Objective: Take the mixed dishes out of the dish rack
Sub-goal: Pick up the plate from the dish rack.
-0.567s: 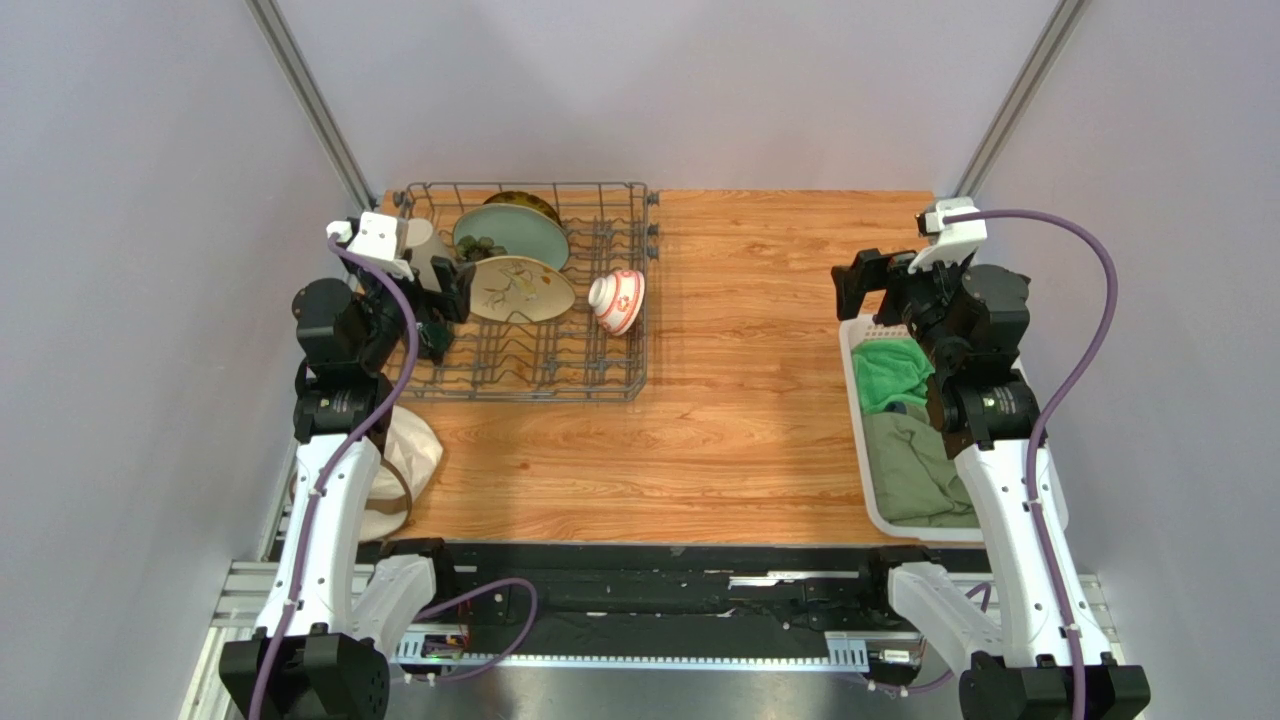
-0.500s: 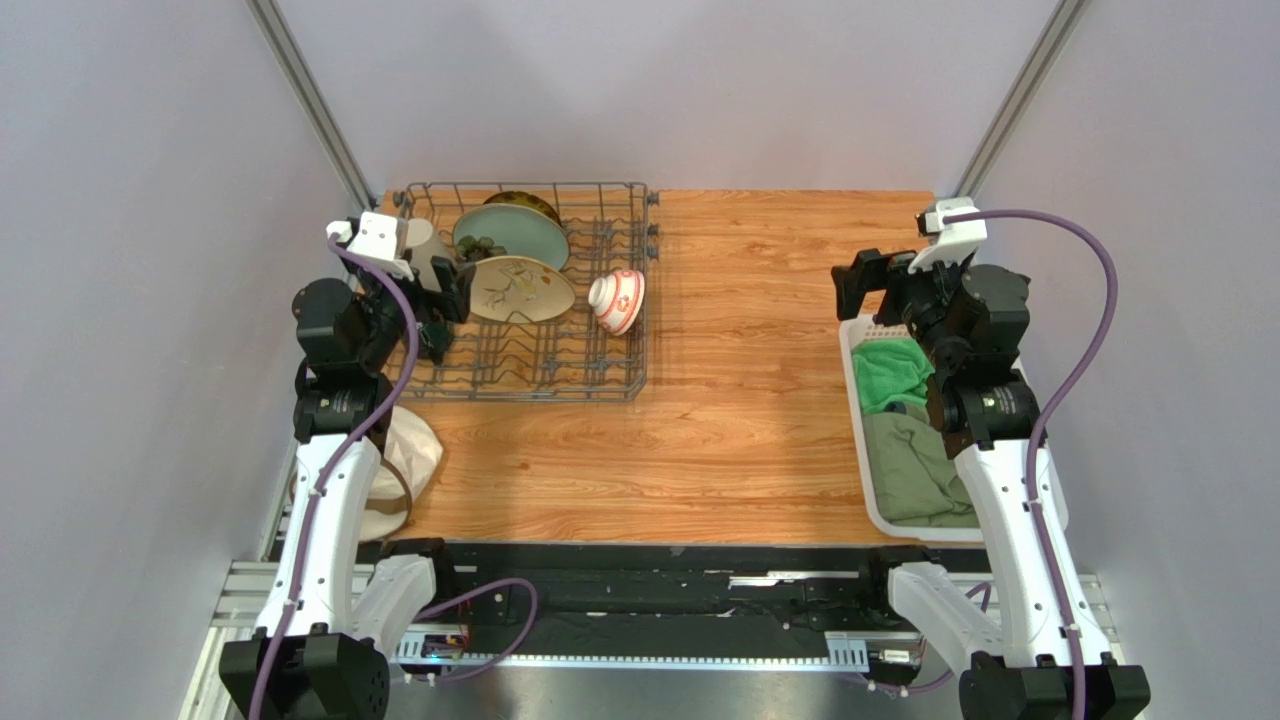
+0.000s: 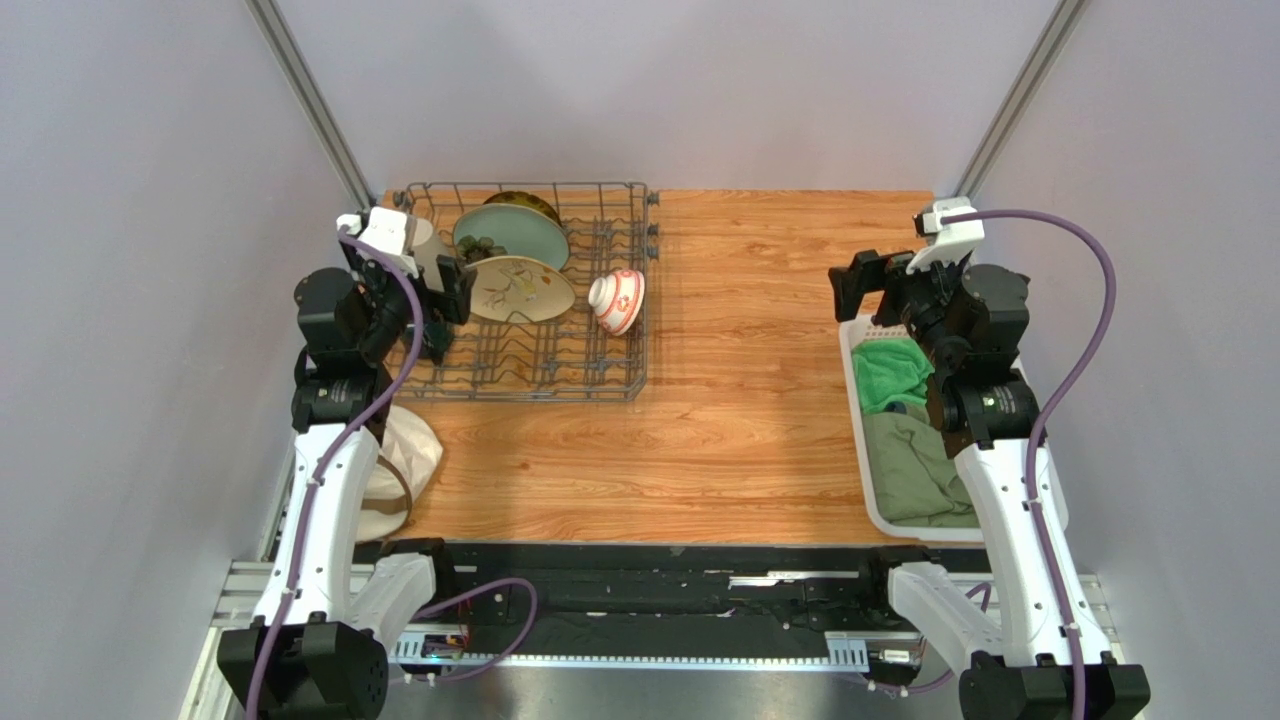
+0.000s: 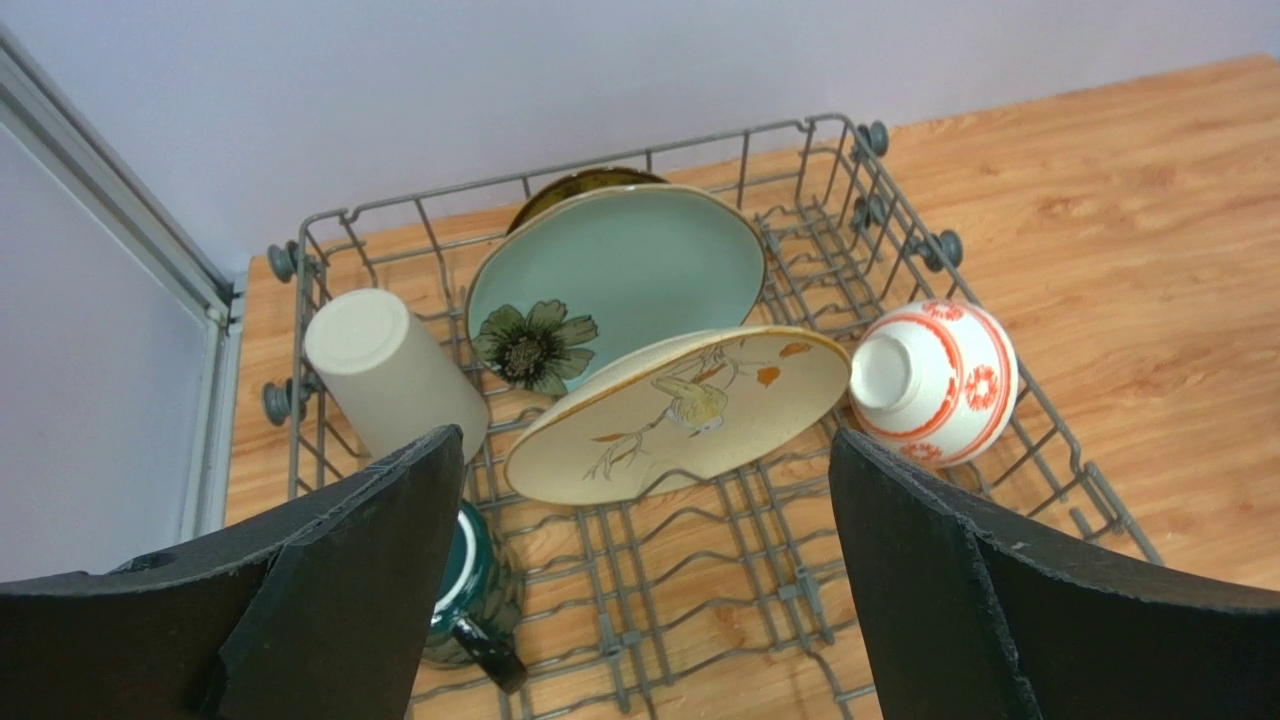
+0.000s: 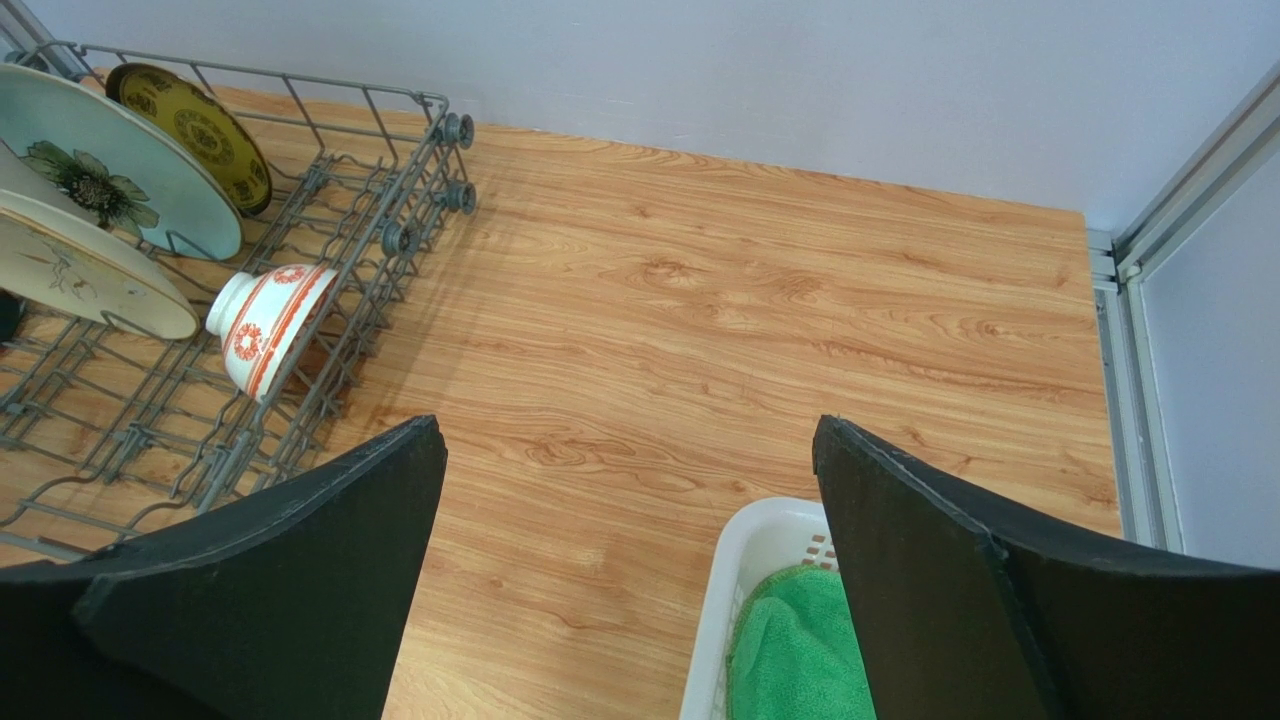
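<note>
The left gripper (image 4: 643, 450) hangs wide open and empty above the grey wire dish rack (image 3: 519, 395), at the table's ten o'clock, where the dishes stand. A good first grasp seems the matte beige cup (image 4: 394, 375) at the rack's nine o'clock: it is round, tilted and base up, so the jaws should close across its wall. The glossy cream plate (image 4: 676, 413) has a thin rim, likely slippery. The right gripper (image 5: 625, 435), at two o'clock, is open and empty too.

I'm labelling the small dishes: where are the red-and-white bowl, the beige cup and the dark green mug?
red-and-white bowl (image 4: 939, 387): left wrist view, its patterned side.
beige cup (image 4: 413, 402): left wrist view, its side.
dark green mug (image 4: 484, 593): left wrist view, its body.
</note>
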